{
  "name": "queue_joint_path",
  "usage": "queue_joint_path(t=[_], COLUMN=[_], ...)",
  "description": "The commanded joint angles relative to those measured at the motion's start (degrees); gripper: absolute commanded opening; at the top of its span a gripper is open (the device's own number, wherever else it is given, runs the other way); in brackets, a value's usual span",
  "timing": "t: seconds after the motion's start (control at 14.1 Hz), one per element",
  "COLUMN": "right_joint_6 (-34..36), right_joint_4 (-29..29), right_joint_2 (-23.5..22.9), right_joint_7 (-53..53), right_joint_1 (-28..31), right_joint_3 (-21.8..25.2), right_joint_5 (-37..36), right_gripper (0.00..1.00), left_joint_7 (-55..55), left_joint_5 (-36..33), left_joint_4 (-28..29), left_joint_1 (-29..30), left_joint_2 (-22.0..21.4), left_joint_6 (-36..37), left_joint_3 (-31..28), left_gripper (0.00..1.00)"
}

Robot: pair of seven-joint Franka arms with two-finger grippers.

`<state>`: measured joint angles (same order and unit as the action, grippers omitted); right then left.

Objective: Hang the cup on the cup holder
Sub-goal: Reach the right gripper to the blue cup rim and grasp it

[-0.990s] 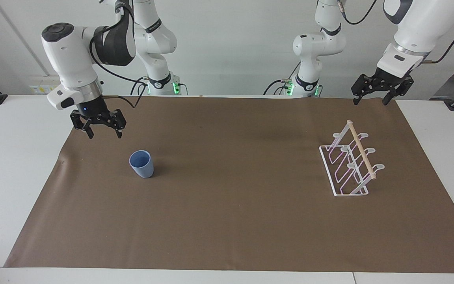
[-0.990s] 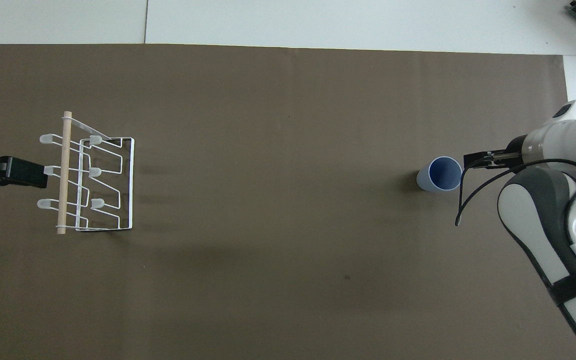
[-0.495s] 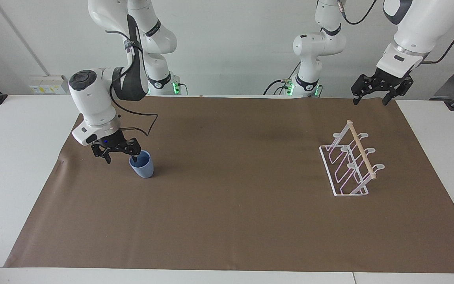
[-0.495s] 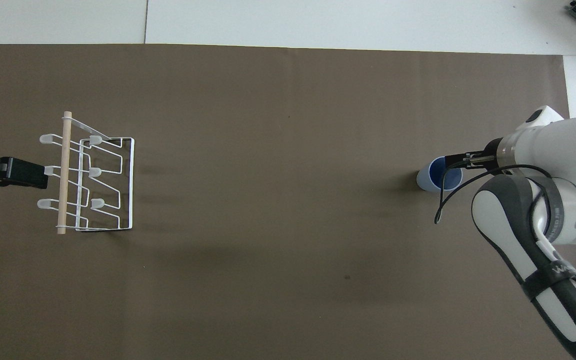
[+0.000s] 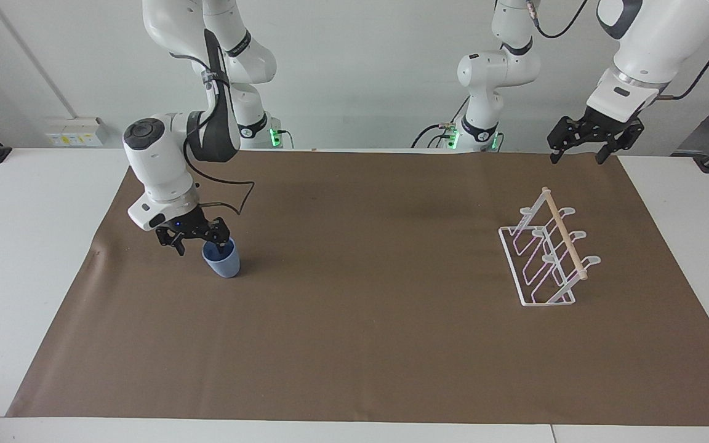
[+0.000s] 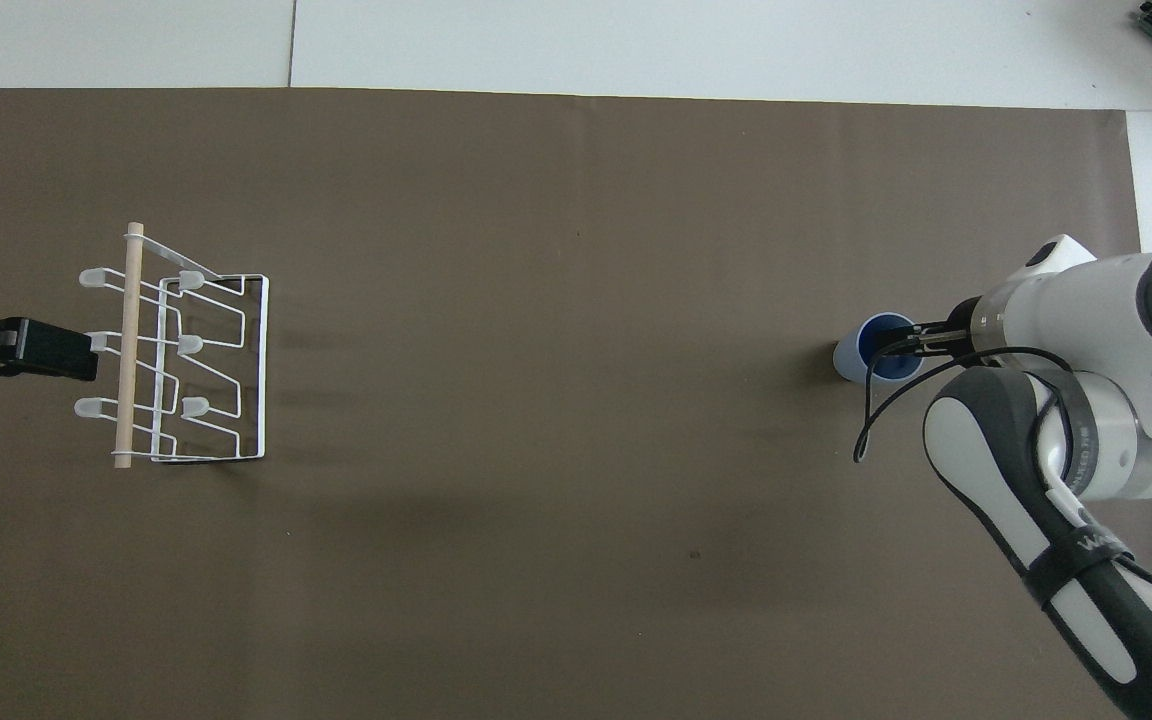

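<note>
Fingers spread, the right gripper (image 5: 202, 241) straddles the cup's (image 5: 223, 262) rim at nine o'clock; the left gripper (image 5: 580, 155), spread, waits above the holder (image 5: 545, 258).

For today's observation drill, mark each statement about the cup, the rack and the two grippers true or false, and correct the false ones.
1. The cup stands upright on the brown mat. True.
2. The cup hangs on the rack. False: it stands on the mat toward the right arm's end, apart from the rack.
3. The right gripper is at the cup's rim, jaws open, one finger inside. True.
4. The left gripper holds the rack's dowel. False: it is raised, open and touches nothing.
5. The rack's prongs carry two cups. False: they are bare.
</note>
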<state>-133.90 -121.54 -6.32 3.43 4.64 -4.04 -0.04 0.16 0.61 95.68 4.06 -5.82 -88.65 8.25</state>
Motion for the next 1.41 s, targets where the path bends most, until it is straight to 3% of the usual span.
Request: queue_joint_path(t=[0.0, 0.78, 0.92, 1.34], right_joint_6=[-1.62, -1.53, -1.53, -1.53], right_joint_4=[-1.15, -3.26, -3.26, -3.26], right_joint_2=[0.43, 1.23, 1.31, 1.31], right_joint_7=[-0.53, -3.34, -3.34, -3.26], right_joint_1=[0.64, 0.37, 0.46, 0.37], right_joint_3=[-0.44, -0.44, -0.44, -0.44], right_joint_5=[1.27, 1.27, 1.27, 1.27], right_gripper=[1.00, 1.00, 0.91, 0.50], left_joint_7=[-0.16, -0.16, -0.16, -0.51], left_joint_5=[-0.26, -0.26, -0.26, -0.26], left_joint_4=[2.58, 3.55, 3.90, 4.78], left_joint_1=[-0.20, -0.28, -0.37, -0.37], left_joint_2=[-2.00, -2.44, -2.62, -3.15], left_joint_6=[-1.61, -2.05, -2.05, -2.84], left_joint_3=[-0.16, -0.08, -0.08, 0.10], left_gripper=[1.00, 1.00, 1.00, 1.00])
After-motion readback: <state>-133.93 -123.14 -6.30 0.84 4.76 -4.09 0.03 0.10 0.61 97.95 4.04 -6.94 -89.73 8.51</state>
